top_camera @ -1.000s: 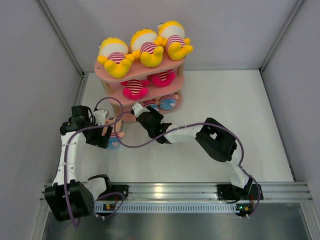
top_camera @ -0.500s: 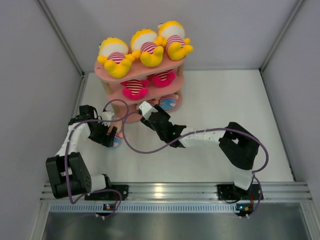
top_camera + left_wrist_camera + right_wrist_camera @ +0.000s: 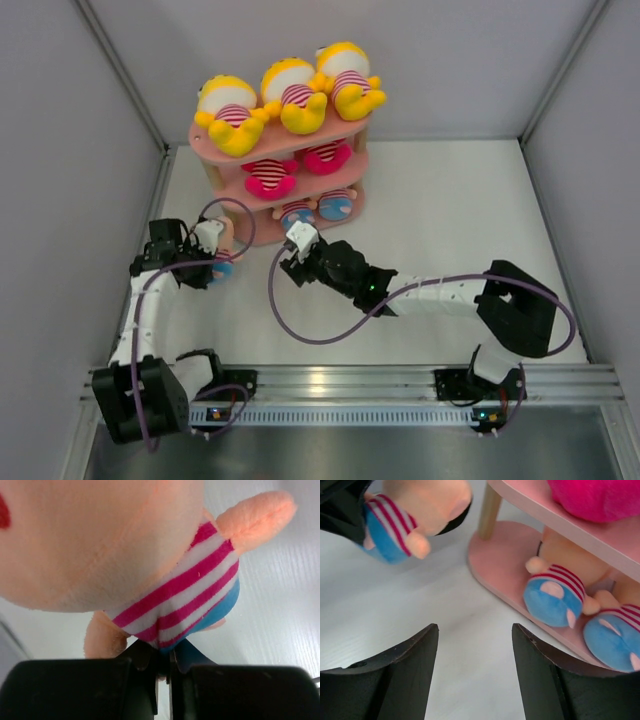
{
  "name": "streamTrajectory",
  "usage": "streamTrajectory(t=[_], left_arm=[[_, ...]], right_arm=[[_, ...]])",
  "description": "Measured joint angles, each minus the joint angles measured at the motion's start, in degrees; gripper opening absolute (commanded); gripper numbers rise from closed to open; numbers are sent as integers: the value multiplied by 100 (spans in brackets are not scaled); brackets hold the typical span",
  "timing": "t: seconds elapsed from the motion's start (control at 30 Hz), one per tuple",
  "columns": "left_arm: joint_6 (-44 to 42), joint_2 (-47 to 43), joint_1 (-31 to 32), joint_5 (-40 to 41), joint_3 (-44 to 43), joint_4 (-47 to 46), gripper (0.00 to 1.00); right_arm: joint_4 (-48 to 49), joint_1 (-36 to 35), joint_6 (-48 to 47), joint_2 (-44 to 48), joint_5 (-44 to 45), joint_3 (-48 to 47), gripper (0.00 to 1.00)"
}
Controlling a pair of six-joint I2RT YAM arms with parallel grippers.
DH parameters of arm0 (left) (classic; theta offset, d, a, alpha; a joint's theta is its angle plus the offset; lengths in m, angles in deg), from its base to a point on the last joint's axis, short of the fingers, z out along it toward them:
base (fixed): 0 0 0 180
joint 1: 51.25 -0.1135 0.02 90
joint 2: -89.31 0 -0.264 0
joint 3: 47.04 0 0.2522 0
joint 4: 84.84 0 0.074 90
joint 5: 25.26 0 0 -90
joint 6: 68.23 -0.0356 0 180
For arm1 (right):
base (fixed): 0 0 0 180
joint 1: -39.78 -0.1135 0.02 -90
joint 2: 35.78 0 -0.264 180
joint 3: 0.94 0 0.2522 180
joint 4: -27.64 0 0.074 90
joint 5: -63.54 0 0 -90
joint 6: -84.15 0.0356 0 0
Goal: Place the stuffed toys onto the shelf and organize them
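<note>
Now pinched at the join of striped shirt and blue bottom: the last loose doll [image 3: 190, 585], caught by the left gripper [image 3: 162, 655], jaws pressed together on the fabric at the bottom centre of the left wrist view. From above, found at centre left of the frame, off the shelf [image 3: 318, 140], just below and left of its lowest board. Long axis roughly up-and-down in that view: peach head toward the shelf, blue bottom toward the lower edge. From the claw, reaching head-outward, head filling the upper left of the wrist view, one arm poking to the upper right. Lifted clear of the table [image 3: 480, 220] or resting on it: cannot tell. Right gripper [image 3: 474, 630] spread wide and empty, mid-frame from above, facing the lowest board, two seated dolls [image 3: 552, 597] already there at the right of its view. Bare pink at that board's left end, nearest the held doll. Probably calls for a handover from the left gripper to the right.
</note>
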Motion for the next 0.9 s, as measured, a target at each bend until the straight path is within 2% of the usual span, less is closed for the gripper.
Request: streamTrajectory(t=[0.17, 0.33, 0.53, 0.9], left_arm=[[136, -1069, 2, -83, -201, 308, 0], [260, -1082, 2, -164, -463, 632, 0], [297, -1082, 7, -302, -595, 1062, 0], [140, -1005, 195, -693, -778, 1427, 0]], right_arm=[[435, -271, 114, -175, -520, -96, 62], [723, -660, 260, -699, -914, -651, 63], [828, -739, 516, -1314, -1040, -1373, 64], [726, -778, 573, -1434, -1025, -1506, 66]])
